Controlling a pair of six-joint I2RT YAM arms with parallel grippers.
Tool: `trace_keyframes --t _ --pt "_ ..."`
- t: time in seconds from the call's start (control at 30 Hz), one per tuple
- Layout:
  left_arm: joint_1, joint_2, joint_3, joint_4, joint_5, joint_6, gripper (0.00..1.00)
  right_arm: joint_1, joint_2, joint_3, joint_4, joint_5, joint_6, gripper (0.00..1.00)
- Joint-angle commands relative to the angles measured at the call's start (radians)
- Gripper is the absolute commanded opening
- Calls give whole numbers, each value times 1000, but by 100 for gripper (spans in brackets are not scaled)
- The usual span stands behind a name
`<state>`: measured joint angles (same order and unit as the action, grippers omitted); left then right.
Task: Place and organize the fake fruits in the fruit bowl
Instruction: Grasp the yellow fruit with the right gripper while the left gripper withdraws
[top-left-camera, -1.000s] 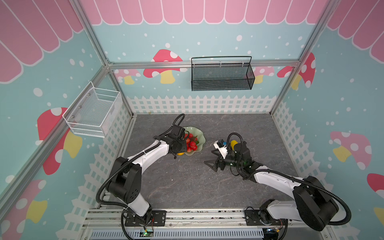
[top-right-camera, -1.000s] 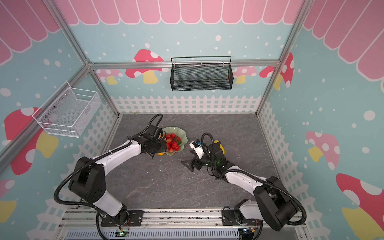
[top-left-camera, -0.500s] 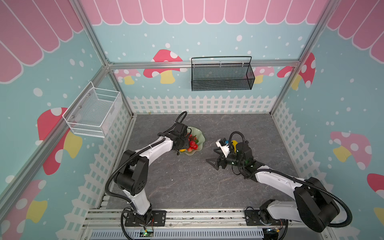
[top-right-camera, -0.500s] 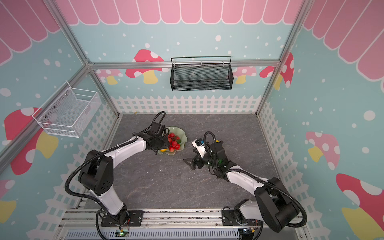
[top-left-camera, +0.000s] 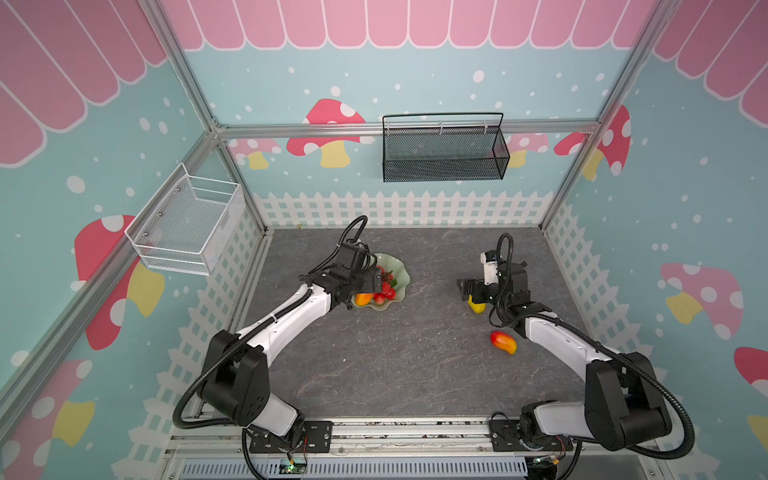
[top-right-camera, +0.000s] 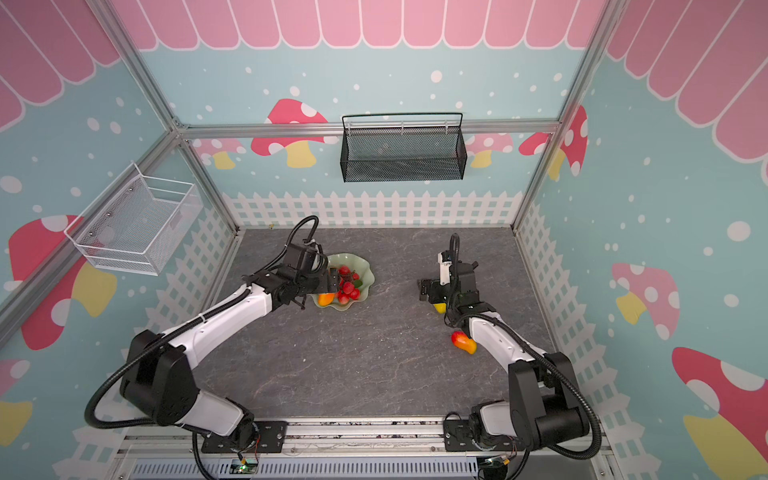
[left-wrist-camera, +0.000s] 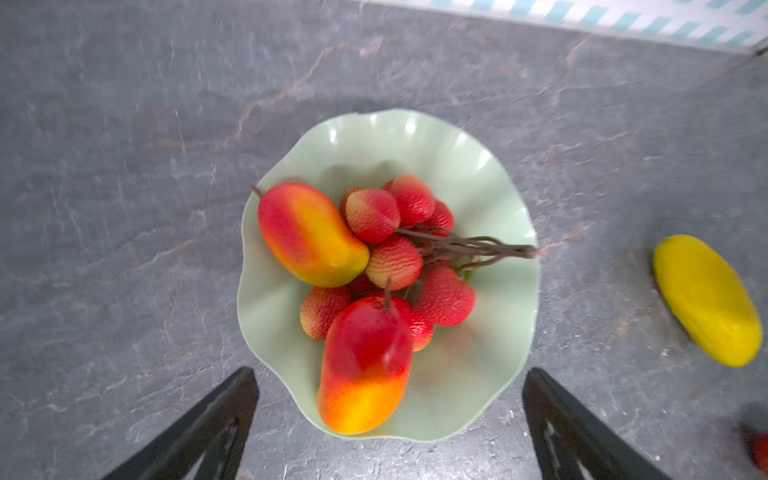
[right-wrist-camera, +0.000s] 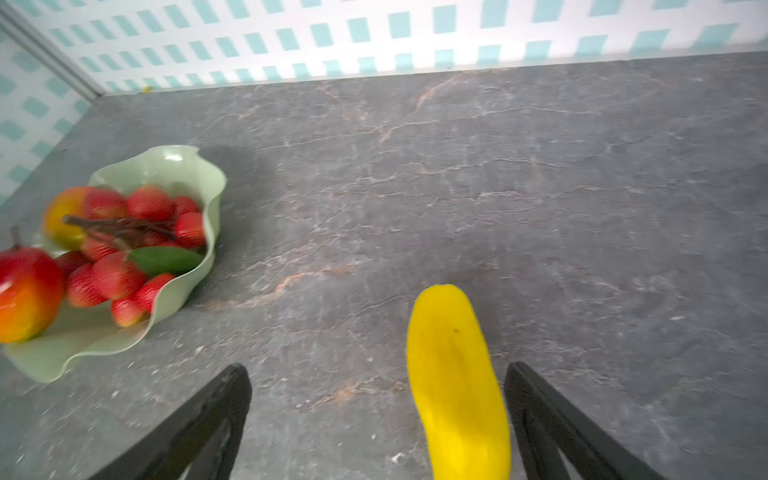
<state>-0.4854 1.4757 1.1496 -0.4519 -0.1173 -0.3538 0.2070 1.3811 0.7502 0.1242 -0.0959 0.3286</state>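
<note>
The fruit bowl (left-wrist-camera: 374, 124), pale green with a wavy rim, holds a cluster of red berries (left-wrist-camera: 399, 249) and two red-orange mangoes (left-wrist-camera: 309, 235) (left-wrist-camera: 365, 361). My left gripper (left-wrist-camera: 390, 374) hangs open over the bowl's (top-left-camera: 401, 266) near rim, its fingers (left-wrist-camera: 232, 415) clear of the fruit. A yellow oblong fruit (right-wrist-camera: 457, 374) lies on the table between the open fingers of my right gripper (right-wrist-camera: 378, 372), close to one finger (right-wrist-camera: 536, 407). In both top views a third mango (top-left-camera: 503, 342) (top-right-camera: 464, 341) lies on the table beside the right arm.
A black mesh basket (top-left-camera: 442, 149) hangs on the back wall and a white wire basket (top-left-camera: 187, 224) on the left wall. White picket-fence walls (top-left-camera: 399, 208) border the grey stone tabletop (top-left-camera: 415, 353).
My left gripper has opened, and a mango now lies in the bowl free of its fingers. My right gripper has moved right and back, over the yellow fruit.
</note>
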Motion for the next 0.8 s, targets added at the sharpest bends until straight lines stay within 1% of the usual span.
trace_keyframes --t 0.0,0.07,0.1,0.17,0.23,0.37,0.47,0.5,0.53,0.6,0.7,0.77 --pt "-91 -93 -63 90 93 140 100 -8 74 14 -75 86 -34 99" --pt "-139 -139 -112 138 235 173 100 -9 123 25 -71 91 -45 94" --pt "-165 -160 -143 168 276 176 100 -12 152 38 -71 92 -53 91" --pt "-213 -191 -200 229 294 166 100 -13 205 67 -77 95 -67 88" --pt "-248 -216 -246 275 273 148 100 -14 245 93 -83 95 -78 85" --pt "-257 -255 -304 319 236 100 100 -14 284 110 -81 78 -85 80" --pt "-257 -280 -330 334 200 94 100 -15 301 115 -83 43 -85 65" --pt "-257 -288 -334 332 178 95 100 -15 305 112 -84 36 -82 59" --pt "-257 -298 -336 331 152 96 100 -14 306 111 -84 29 -82 56" --pt "-257 -316 -341 326 89 93 100 -14 295 104 -78 0 -87 54" --pt "-253 -334 -340 306 -39 75 100 -11 260 95 -49 -83 -95 49" --pt "-240 -335 -331 281 -86 58 100 2 228 100 -40 -131 -92 47"
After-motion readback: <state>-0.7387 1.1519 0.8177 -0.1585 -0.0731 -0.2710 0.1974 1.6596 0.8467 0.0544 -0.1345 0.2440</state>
